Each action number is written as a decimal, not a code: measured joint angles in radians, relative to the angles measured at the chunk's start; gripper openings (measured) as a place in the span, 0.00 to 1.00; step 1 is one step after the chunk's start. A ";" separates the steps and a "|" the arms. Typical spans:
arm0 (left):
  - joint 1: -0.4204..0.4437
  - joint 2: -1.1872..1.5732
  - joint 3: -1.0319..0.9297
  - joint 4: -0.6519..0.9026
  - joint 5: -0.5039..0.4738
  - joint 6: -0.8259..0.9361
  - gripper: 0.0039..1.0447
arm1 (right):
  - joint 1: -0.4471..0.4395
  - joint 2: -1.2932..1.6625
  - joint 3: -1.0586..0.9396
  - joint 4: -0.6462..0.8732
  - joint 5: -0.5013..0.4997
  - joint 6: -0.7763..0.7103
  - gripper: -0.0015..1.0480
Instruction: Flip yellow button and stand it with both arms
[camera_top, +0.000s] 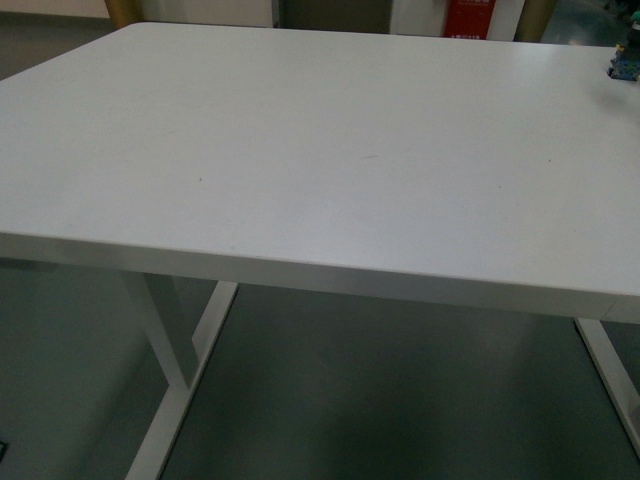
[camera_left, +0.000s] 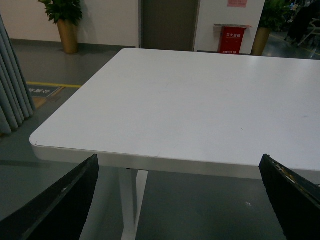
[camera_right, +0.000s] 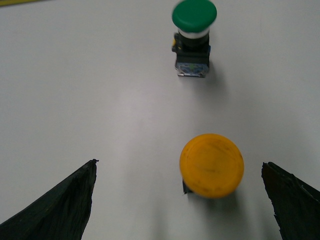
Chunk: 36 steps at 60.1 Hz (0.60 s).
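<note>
- Right gripper (camera_right: 178, 200) hangs above the white table (camera_right: 75, 90), fingers (camera_right: 60, 205) spread wide, gripping nothing.
- Yellow button (camera_right: 212, 165) sits on the tabletop between those fingers, nearer one finger, touching neither; cap faces the wrist camera and hides most of the body.
- Green button (camera_right: 193, 37) stands upright beyond it, well apart.
- Left gripper (camera_left: 177, 200) also spread, short of the table's near edge (camera_left: 150, 160), empty.
- Front view: a small dark object (camera_top: 626, 62) at the far right edge, too blurred to identify.
</note>
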 joint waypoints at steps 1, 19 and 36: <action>0.000 0.000 0.000 0.000 0.000 0.000 0.94 | -0.003 -0.016 -0.013 0.005 -0.011 0.000 0.93; 0.000 0.000 0.000 0.000 0.000 0.000 0.94 | -0.162 -0.534 -0.475 0.061 -0.341 -0.008 0.93; 0.000 0.000 0.000 0.000 0.000 0.000 0.94 | -0.343 -1.071 -0.932 0.236 -0.430 -0.031 0.81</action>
